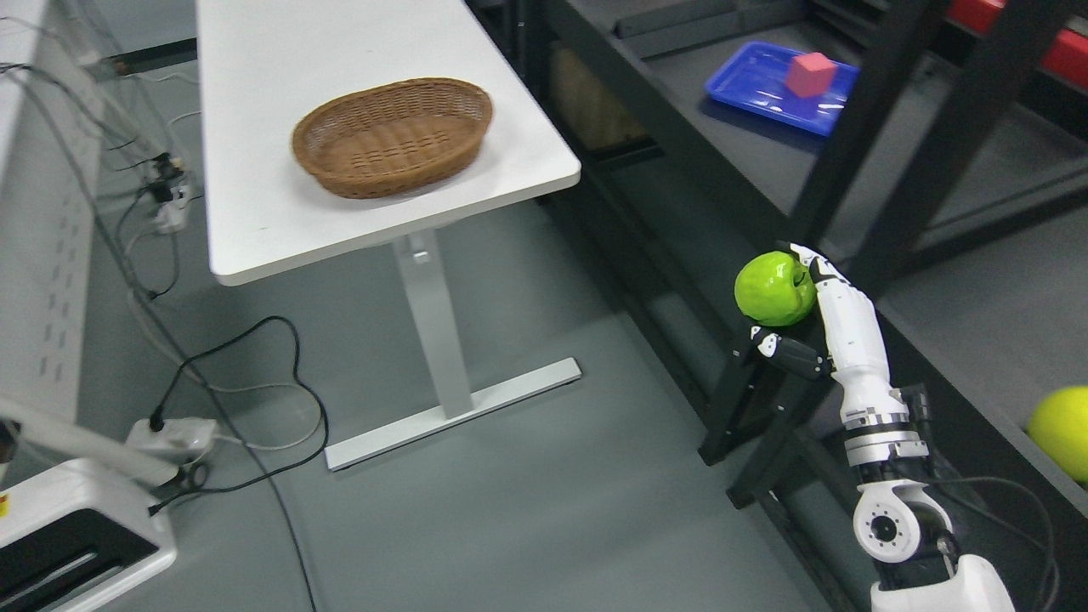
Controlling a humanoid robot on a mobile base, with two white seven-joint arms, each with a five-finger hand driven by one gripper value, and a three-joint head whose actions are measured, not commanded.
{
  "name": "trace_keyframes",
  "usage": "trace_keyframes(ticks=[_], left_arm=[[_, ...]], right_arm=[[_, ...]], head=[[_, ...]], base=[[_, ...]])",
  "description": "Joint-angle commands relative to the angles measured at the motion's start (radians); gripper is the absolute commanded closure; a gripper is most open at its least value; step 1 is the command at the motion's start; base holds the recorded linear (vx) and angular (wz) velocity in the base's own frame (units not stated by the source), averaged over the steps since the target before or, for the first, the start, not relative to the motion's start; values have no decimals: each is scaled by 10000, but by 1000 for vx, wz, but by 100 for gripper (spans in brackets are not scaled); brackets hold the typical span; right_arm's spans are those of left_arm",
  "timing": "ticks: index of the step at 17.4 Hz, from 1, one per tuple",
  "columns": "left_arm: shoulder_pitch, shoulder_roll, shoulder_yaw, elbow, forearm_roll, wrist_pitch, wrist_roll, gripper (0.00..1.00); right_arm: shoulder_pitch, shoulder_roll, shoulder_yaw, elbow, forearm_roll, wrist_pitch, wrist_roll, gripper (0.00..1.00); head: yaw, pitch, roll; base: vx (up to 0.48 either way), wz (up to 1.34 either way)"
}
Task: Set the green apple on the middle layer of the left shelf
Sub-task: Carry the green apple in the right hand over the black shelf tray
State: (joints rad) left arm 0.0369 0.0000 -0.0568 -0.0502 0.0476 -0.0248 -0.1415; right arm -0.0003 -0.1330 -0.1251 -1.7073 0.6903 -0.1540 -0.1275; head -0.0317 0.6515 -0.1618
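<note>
We find no readable text, label, brand, number or sign anywhere around the counter (280,229), nor on anything else.

You see one green apple (773,289), one wicker basket (393,136), one blue tray (748,89), one pink block (808,74).

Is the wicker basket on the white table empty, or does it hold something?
Empty: the wicker basket on the white table shows only its bare woven floor.

The right arm rises from the lower right corner, its right hand (812,310) upright, fingers curled around a green apple (772,289).
</note>
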Motion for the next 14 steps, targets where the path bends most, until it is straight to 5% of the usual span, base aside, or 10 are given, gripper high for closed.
trace_keyframes(ticks=[1,14], left_arm=[[-1,175,0,-5,0,3,4,0],[-1,175,0,-5,0,3,4,0]], right_arm=[[217,149,-99,-16,-16,-40,2,95],[447,165,-22,-16,-16,-41,-14,95]], head=[[0,0,0],[0,-1,0]], base=[[-181,-830],[-2,-1146]])
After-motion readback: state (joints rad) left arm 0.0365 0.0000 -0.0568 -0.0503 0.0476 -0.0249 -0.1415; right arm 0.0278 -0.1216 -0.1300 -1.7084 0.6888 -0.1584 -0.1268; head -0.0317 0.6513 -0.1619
